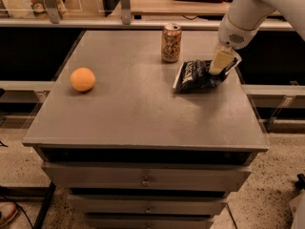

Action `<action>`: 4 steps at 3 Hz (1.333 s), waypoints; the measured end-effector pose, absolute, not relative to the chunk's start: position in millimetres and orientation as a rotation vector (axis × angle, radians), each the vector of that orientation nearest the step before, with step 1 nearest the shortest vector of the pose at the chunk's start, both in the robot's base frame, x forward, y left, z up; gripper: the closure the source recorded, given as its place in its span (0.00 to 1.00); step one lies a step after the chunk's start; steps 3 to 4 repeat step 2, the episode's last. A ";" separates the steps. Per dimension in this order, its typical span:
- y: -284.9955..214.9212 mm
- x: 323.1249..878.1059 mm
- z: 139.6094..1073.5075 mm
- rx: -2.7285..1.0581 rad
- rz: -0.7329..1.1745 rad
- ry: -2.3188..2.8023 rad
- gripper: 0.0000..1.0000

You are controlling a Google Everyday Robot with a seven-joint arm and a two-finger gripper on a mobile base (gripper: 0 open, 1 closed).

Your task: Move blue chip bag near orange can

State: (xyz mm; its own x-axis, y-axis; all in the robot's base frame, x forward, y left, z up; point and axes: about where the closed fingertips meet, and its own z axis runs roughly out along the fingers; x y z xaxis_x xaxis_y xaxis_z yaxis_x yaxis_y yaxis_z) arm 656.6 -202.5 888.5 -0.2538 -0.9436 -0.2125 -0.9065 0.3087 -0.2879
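Note:
The blue chip bag [194, 75], dark navy foil with white lettering, lies low on the grey table top [133, 109] at the right rear. It is just right of and slightly in front of the orange can [171, 43], which stands upright with a small gap between them. My gripper [220, 64], tan fingers under a white arm, comes down from the upper right and is opening at the bag's right end.
A round orange fruit [83, 79] sits on the table's left side. The table has drawers [145, 180] below its front edge. A shelf with a rail and posts [125, 4] runs behind the table.

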 end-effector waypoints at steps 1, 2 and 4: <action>-201.8 657.2 886.5 -1.662 -0.149 2.240 0.00; -201.8 657.2 886.5 -1.662 -0.149 2.240 0.00; -201.8 657.2 886.5 -1.662 -0.149 2.240 0.00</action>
